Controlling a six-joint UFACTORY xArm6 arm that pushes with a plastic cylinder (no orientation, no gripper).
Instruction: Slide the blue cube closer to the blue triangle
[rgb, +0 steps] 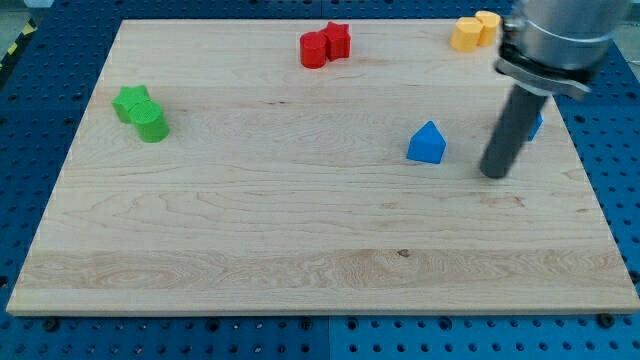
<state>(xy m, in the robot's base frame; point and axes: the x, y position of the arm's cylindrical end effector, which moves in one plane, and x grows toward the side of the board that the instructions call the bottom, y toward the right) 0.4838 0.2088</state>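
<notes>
The blue triangle (427, 143) sits on the wooden board (300, 230) right of centre. The blue cube (536, 124) is mostly hidden behind the rod at the view's right; only a sliver of blue shows. My tip (494, 174) rests on the board to the right of the blue triangle, apart from it, and just below-left of the blue cube.
A red star (338, 39) and a red cylinder (314, 50) touch at the view's top centre. Two yellow blocks (472, 31) sit at the top right. A green star (131, 102) and a green cylinder (152, 124) sit at the left.
</notes>
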